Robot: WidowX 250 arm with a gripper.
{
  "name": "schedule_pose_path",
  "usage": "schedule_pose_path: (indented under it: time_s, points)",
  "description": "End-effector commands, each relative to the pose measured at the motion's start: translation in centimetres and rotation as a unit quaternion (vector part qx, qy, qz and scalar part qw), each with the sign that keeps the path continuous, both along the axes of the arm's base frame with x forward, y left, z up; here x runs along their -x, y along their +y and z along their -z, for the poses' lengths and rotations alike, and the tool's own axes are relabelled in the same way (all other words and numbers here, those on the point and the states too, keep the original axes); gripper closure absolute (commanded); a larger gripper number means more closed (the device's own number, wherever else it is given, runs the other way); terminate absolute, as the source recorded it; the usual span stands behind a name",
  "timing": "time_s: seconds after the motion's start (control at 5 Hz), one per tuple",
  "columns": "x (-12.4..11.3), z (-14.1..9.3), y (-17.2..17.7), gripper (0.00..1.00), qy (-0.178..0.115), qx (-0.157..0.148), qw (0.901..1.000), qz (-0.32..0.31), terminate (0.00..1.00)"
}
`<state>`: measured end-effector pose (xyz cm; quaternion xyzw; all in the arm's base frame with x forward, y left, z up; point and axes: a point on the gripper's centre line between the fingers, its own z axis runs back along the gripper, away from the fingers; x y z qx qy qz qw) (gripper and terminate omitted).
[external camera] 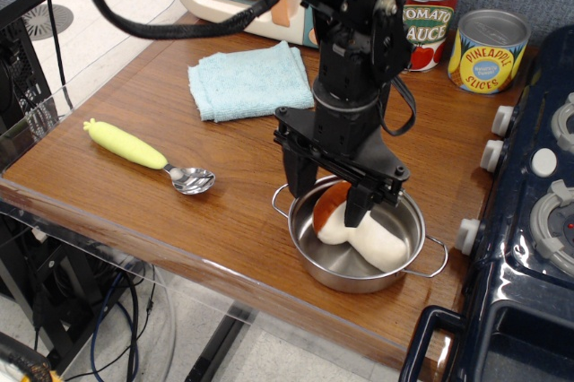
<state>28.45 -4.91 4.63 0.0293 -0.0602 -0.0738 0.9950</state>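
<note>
A toy mushroom [359, 230] with a white stem and an orange-brown cap lies on its side inside the small steel pot [323, 267] near the table's front edge. My black gripper [326, 192] hangs just above the pot's left rim, open, its two fingers spread to either side of the mushroom's cap. Nothing is held between them. The arm rises behind it and hides part of the counter.
A yellow-handled spoon [148, 156] lies at the left. A light blue cloth [249, 80] sits behind the pot. A tomato sauce can [429, 16] and a pineapple slices can [488, 50] stand at the back right. A dark toy stove [529, 194] borders the right side.
</note>
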Motion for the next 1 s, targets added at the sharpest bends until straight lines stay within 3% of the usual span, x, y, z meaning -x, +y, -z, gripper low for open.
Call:
schedule_pose_path:
  time_s: [0.0,0.2,0.6,0.8]
  points:
    - [-0.3,-6.3,3.0,0.0,-0.068,0.029,0.997,-0.023,0.0]
    - [-0.6,-8.3,3.6,0.0,-0.098,0.037,0.9944,0.001,0.0]
    - [-0.6,-8.3,3.6,0.0,-0.098,0.037,0.9944,0.001,0.0]
    - [-0.6,-8.3,3.6,0.0,-0.098,0.037,0.9944,0.001,1.0]
